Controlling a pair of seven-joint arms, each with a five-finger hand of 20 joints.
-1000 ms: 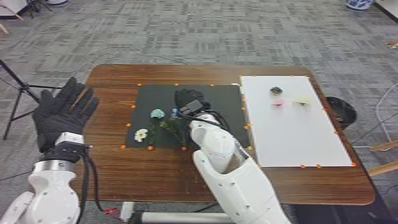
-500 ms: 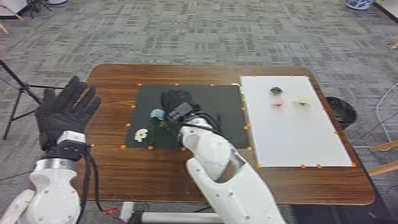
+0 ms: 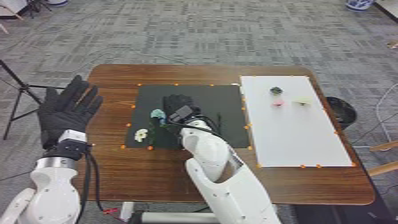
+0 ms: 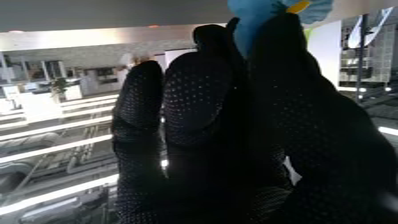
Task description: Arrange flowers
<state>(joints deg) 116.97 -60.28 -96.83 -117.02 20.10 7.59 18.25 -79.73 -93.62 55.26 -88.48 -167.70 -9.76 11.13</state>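
Observation:
In the head view my right hand (image 3: 181, 106) is over the black mat (image 3: 209, 90), beside the pale teal flower (image 3: 157, 113). My left hand (image 3: 67, 112) stands open left of the table. The white flower (image 3: 140, 134) lies at the mat's near left. On the white board (image 3: 293, 135) are a dark flower (image 3: 276, 90), a pink one (image 3: 277, 102) and a pale yellow one (image 3: 302, 101). In the right wrist view my right hand (image 4: 302, 100) pinches a blue flower (image 4: 253, 17) between thumb and fingertip; its stem is mostly hidden.
Small orange markers edge the mat and the board on the brown table (image 3: 115, 172). A black bin (image 3: 340, 112) stands beyond the table's right edge. A black tripod (image 3: 19, 90) is at the left, behind my left hand.
My right hand has moved left over the mat, closer to the teal flower, with the blue flower shifting along with it. My left hand has stayed nearly still.

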